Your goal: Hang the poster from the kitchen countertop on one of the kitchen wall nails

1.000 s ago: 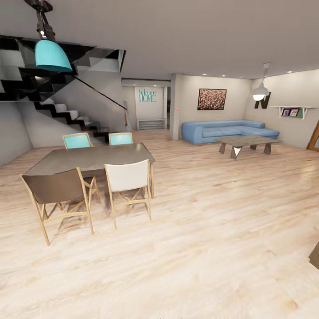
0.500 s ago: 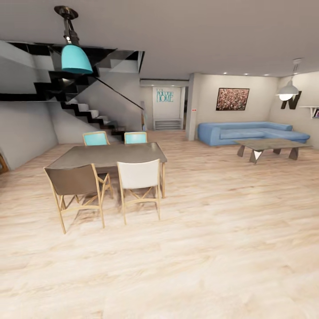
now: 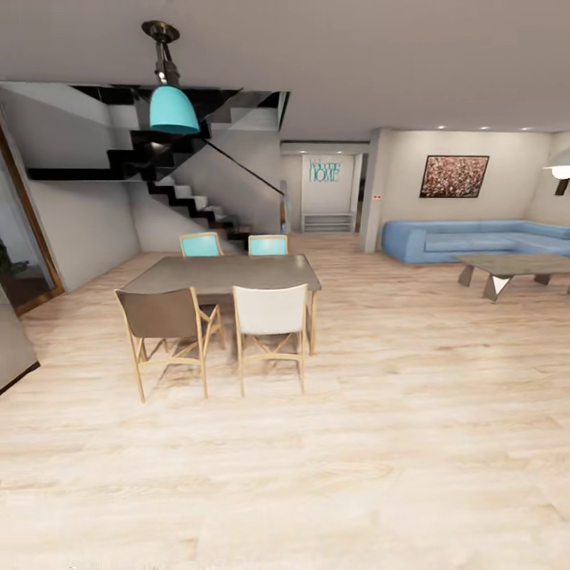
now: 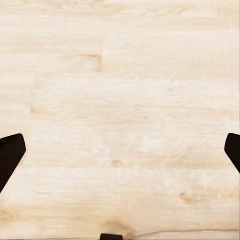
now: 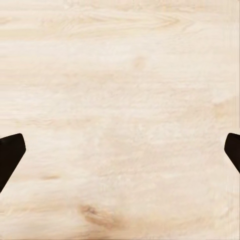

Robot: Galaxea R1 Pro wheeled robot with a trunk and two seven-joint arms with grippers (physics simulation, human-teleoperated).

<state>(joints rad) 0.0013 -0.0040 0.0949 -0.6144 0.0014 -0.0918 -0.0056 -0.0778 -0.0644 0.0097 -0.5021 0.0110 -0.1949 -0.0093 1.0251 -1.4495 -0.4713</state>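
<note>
Currently no poster and no kitchen countertop can be made out in these pictures, so the task's thing is judged to lie somewhere outside them, and the robot is taken to be crossing an open living and dining area on its way.

At the far left of the head view a dark-framed doorway (image 3: 24, 237) is seen, and beside it a black staircase (image 3: 182, 198) climbing the wall. A turquoise pendant lamp (image 3: 173, 109) is hung over the dining surface (image 3: 226, 274), presumably to light it. Four chairs are drawn up to that surface: two turquoise ones on the far side, a brown chair (image 3: 168, 317) and a white chair (image 3: 271, 313) on the near side, all pushed in as for seating. Further right a blue sofa (image 3: 475, 237) is set against the wall beneath a wide red-brown painting (image 3: 454, 176), with a low coffee table (image 3: 514, 269) in front of it.

The left gripper (image 4: 120, 155) is pointed down at the pale wooden floor (image 4: 120, 100); its fingers (image 4: 10, 155) are held wide apart with nothing between them. The right gripper (image 5: 120, 155) is carried the same way, its fingers (image 5: 10, 155) spread and empty, only floor planks lying beyond them. Both are judged to be kept ready and low while the base travels, since nothing needs grasping until the kitchen is reached.
</note>
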